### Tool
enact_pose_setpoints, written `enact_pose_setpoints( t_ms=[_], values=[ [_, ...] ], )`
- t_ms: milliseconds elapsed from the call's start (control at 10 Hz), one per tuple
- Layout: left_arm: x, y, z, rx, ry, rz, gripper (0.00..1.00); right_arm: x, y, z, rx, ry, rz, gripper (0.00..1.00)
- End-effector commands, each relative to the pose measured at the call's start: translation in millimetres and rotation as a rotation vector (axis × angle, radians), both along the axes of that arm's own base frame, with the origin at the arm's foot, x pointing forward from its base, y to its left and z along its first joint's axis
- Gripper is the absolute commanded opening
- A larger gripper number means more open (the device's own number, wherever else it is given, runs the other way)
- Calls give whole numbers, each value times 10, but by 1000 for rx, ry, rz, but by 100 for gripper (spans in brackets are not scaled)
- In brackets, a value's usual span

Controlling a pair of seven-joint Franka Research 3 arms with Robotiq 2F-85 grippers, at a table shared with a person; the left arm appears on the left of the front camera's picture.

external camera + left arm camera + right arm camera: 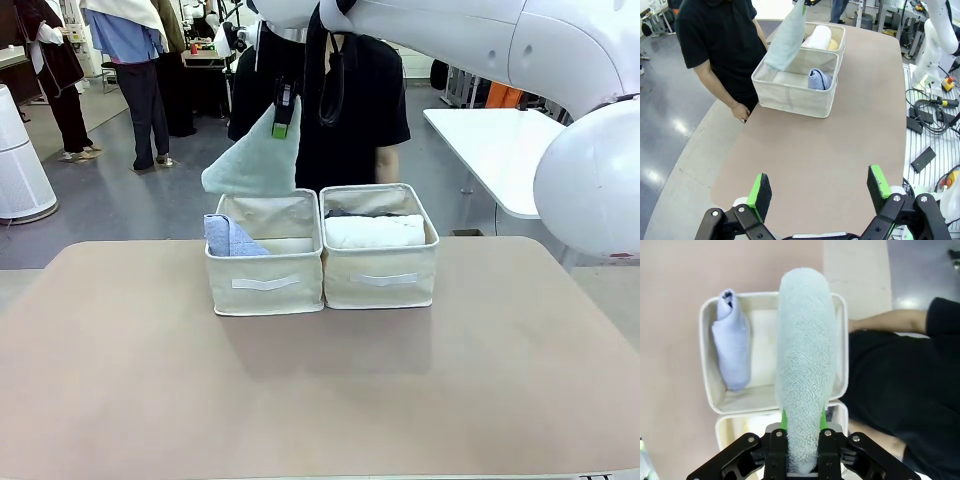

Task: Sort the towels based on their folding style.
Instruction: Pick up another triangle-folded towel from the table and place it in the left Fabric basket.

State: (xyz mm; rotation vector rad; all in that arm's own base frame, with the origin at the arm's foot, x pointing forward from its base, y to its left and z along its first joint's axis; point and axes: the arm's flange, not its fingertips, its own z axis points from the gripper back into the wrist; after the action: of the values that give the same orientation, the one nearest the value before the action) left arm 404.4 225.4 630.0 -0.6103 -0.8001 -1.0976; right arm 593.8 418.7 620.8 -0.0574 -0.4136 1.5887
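My right gripper is shut on the tip of a grey-teal cone towel, which hangs over the back of the left beige bin. From the right wrist view, the teal towel runs down from the right gripper above that bin. A lavender-blue cone towel lies at the bin's left side. The right bin holds a white rolled towel, a dark grey one and a yellow one. My left gripper hangs open and empty over the bare table, far from the bins.
A person in a black shirt stands just behind the bins, one hand at the table's far edge. The tan tabletop in front of the bins is bare. A white table stands at the back right.
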Motion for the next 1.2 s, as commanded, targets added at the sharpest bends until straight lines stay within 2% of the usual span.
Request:
enact_pose_setpoints(
  t_ms=[0,700,1100],
  values=[
    [-15,3,13,-3,-1,-2,100,73,57,6,-9,-13,-27,21],
    [-15,3,13,-3,-1,-2,100,139,-14,-499,-38,82,-21,21],
    [-15,3,13,-3,-1,-2,100,64,-103,-668,-45,150,-30,21]
  ],
)
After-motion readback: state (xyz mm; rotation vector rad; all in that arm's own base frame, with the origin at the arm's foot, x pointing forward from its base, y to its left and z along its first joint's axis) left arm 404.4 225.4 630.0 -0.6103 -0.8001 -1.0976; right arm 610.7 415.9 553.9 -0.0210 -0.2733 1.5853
